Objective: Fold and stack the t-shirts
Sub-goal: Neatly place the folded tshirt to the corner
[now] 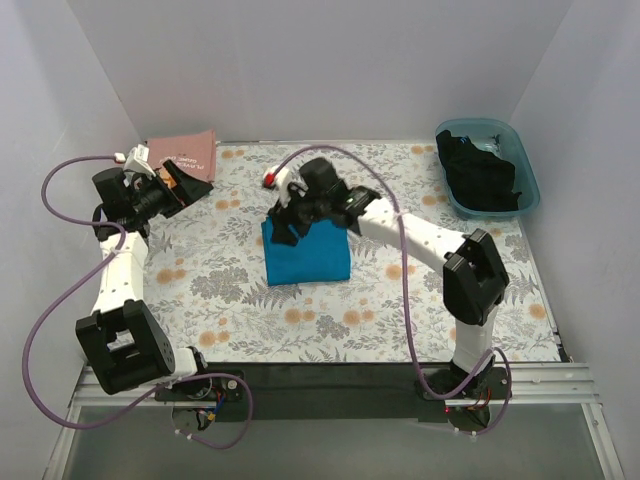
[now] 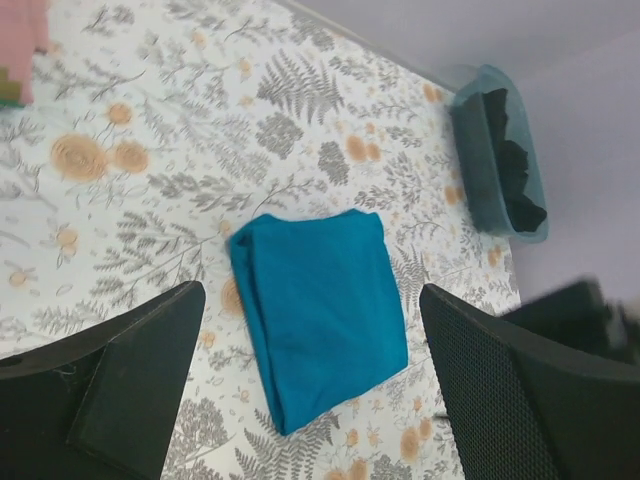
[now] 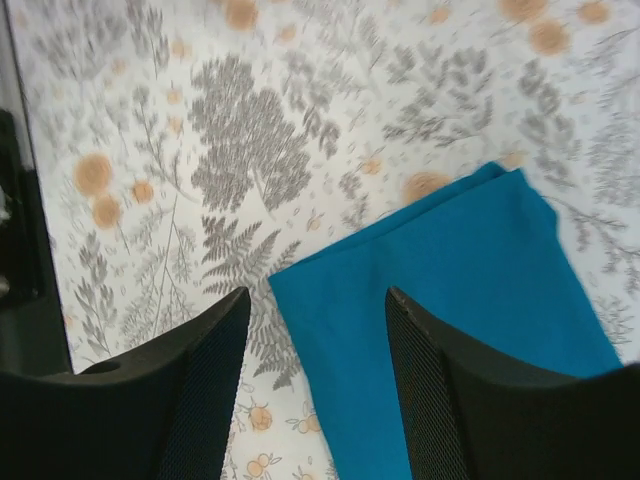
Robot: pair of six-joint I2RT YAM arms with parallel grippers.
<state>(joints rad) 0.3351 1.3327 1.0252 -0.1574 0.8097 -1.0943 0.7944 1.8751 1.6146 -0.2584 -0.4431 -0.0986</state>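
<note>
Mid-table on the floral cover (image 1: 230, 290) lies the teal tee (image 1: 306, 258), folded to a flat rectangle. The left wrist view shows layered fold edges along one long side. The right gripper (image 3: 318, 298) hovers over one corner, jaws parted and empty. The left gripper (image 2: 307, 295), off to the far left, is wide open and holds nothing. Farther back, the top view shows part of the pink tee (image 1: 183, 152) at far left, while the left wrist view catches only its corner. The tub (image 1: 527, 165) at far right holds a black tee (image 1: 480, 172).
</note>
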